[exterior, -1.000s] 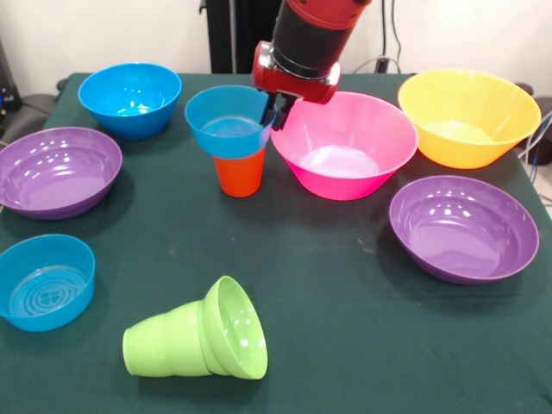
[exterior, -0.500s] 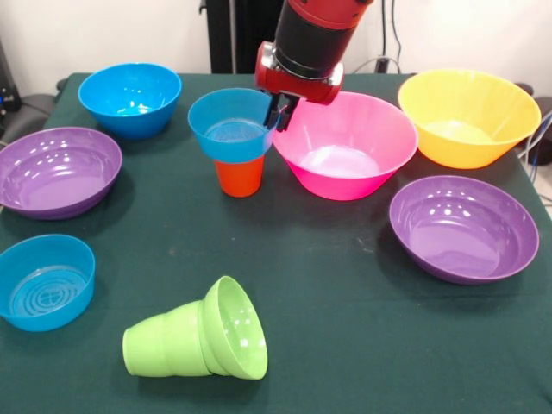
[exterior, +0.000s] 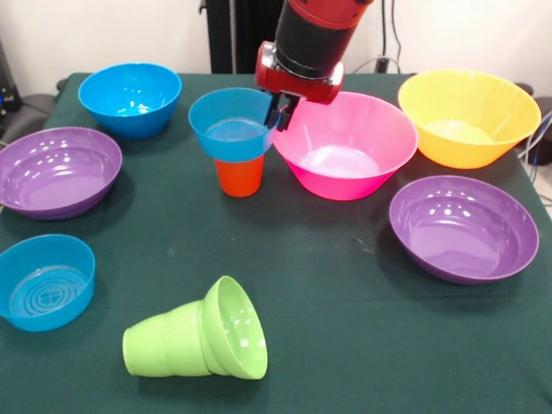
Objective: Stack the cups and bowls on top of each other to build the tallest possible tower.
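Blue bowl [exterior: 231, 128] sits on upright orange cup [exterior: 239, 175] — table's [exterior: 345, 285] far-centre, just left of pink bowl [exterior: 345, 147]; gripper [exterior: 280, 114] at blue bowl's right rim, jaws pinched on it; green cup [exterior: 164, 345] w/ green bowl [exterior: 233, 328] on its side, near edge.

I see a dark green tablecloth [exterior: 345, 285] covering the whole work surface. Beyond its far edge I make out a pale wall [exterior: 103, 34], a black upright post [exterior: 226, 34] and thin dark cables [exterior: 392, 39] hanging far right.
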Tool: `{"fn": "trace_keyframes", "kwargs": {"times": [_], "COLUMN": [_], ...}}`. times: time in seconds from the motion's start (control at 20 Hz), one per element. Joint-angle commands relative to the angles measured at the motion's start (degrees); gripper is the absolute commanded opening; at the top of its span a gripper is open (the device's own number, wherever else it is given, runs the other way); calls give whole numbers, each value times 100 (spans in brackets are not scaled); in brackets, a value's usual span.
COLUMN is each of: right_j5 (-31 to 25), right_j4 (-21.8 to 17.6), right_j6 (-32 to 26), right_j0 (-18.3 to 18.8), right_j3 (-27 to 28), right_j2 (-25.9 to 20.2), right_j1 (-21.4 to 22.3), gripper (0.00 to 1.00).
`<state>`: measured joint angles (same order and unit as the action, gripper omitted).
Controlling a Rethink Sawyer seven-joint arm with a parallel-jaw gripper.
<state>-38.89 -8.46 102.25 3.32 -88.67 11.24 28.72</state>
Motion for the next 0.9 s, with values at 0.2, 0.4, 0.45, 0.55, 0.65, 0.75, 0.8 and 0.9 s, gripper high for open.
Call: {"fn": "trace_keyframes", "kwargs": {"times": [0.2,0.4,0.45,0.55,0.65,0.75,0.8,0.9], "right_j5": [408,355,351,349,364,334,324,341], "right_j4": [87,105,104,106,109,117,119,118], "right_j6": [698,697,695,704,706,703,697,686], "right_j0": [75,71,71,67,73,70,74,85], "right_j3": [-243,-221,-219,-239,-271,-245,-241,-261], "right_j2": [-484,-490,-489,-484,-486,-491,-495,-504], "right_j1": [-163,-169,-169,-161,-148,-159,-162,-157], "gripper": [0,100,100,100,100,100,100,100]}}
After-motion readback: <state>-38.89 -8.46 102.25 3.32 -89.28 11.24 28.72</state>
